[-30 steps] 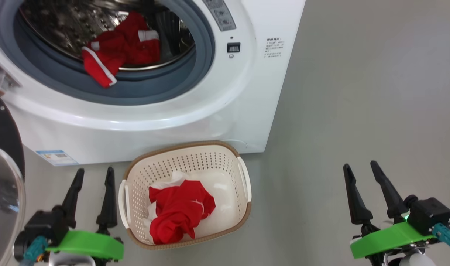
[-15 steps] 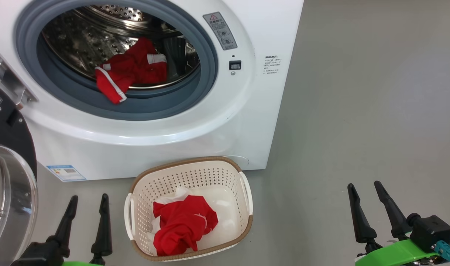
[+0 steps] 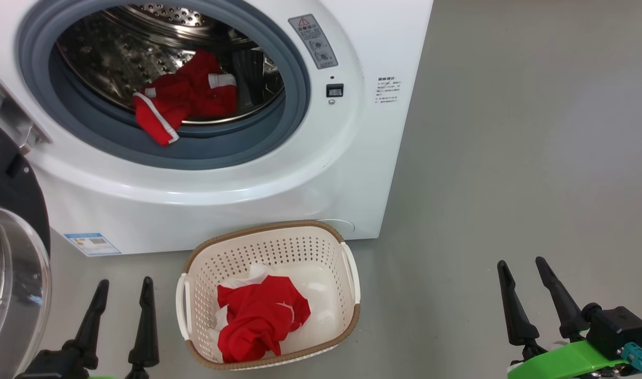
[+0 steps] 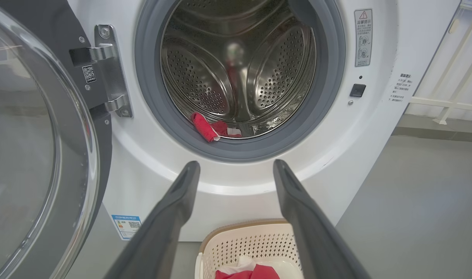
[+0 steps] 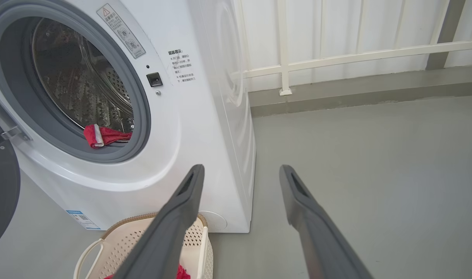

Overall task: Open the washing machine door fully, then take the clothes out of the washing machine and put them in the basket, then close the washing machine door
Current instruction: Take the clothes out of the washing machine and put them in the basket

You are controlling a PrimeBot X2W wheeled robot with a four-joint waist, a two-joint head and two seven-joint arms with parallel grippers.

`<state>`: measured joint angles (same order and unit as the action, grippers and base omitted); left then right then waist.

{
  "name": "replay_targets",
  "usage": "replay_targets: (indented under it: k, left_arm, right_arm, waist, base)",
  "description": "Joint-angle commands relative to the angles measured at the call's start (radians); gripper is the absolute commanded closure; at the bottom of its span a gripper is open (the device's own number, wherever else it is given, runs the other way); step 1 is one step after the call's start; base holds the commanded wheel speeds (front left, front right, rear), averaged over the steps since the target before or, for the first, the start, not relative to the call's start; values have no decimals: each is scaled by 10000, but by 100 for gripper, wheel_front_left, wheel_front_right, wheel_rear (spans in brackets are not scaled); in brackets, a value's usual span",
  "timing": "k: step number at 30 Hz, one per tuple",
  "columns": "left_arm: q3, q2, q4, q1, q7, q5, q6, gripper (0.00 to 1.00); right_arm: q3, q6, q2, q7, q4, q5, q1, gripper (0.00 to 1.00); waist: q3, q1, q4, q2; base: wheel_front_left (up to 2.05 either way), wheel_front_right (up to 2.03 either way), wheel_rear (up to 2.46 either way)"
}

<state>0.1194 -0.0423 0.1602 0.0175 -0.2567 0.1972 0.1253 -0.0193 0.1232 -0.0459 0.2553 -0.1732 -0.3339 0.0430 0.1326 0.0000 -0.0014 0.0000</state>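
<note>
Perforated basket holds crumpled red clothes; steel washing machine drum at 11 o'clock. Spread, empty: left gripper, right gripper.

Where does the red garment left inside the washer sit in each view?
Head view: red garment in the upper left.
Left wrist view: red garment just left of centre.
Right wrist view: red garment at mid-left.
Shared landmark: black square button, right of the garment.

White washing machine, grey rubber gasket, silvery hole-dotted drum, red garment with white trim, cream perforated basket with brown, seemingly woven rim, red-and-white clothes, black door ring, pale grey floor
</note>
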Motion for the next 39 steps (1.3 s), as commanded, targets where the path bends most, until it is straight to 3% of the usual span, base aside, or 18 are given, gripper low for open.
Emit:
replay_targets:
  k: [1, 11, 19, 28, 39]
  left_arm:
    - [288, -82, -309, 68, -51, 47, 54, 0]
    - [230, -81, -239, 238, -51, -42, 54, 0]
    - [133, -127, 428, 1298, -51, -953, 54, 0]
    - [-129, -621, 1850, 3940, -51, -1944, -166, 0]
    - [-869, -1593, 4386, 7364, -51, -2906, -909, 0]
  right_arm:
    - [208, 75, -119, 65, 259, 149, -20, 0]
    - [204, 75, -103, 65, 274, 164, -144, 0]
    - [244, 75, -72, 65, 364, 180, -553, 0]
    - [404, 75, -47, 65, 469, 37, -1351, 0]
    - [660, 75, -44, 65, 584, -262, -2196, 0]
  waist:
    - [10, 0, -5, 0]
    - [219, 0, -3, 0]
    - [949, 0, -35, 0]
    - [2368, 0, -326, 0]
    - [3708, 0, -827, 0]
  base:
    - [0, 0, 0]
    - [0, 0, 0]
    - [0, 0, 0]
    - [0, 0, 0]
    - [0, 0, 0]
